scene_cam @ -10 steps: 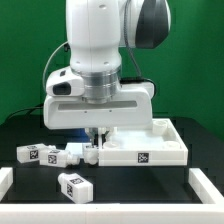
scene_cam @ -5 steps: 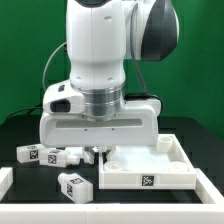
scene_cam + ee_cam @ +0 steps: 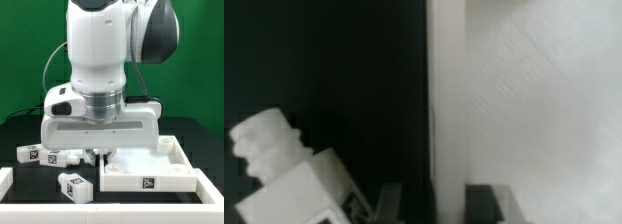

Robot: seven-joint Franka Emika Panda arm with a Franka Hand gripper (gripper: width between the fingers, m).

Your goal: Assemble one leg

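Observation:
My gripper (image 3: 98, 153) is low at the table, at the left corner of the large white tray-like panel (image 3: 150, 165). In the wrist view my gripper (image 3: 441, 200) has one finger (image 3: 402, 205) outside the panel's rim and the other inside it, on the panel (image 3: 526, 100); it is shut on that rim. Four small white legs with tags lie loose: two to the exterior view's left (image 3: 35, 153) (image 3: 68, 156), one in front (image 3: 75, 185) and one behind the gripper. One leg (image 3: 295, 180) shows beside my fingers in the wrist view.
White raised borders stand at the table's front left (image 3: 5, 180) and front right (image 3: 210, 185). The arm's body hides the middle of the table behind the gripper.
Over the last second the gripper and the white panel moved together toward the front of the exterior view. Since half a second ago almost nothing has moved.

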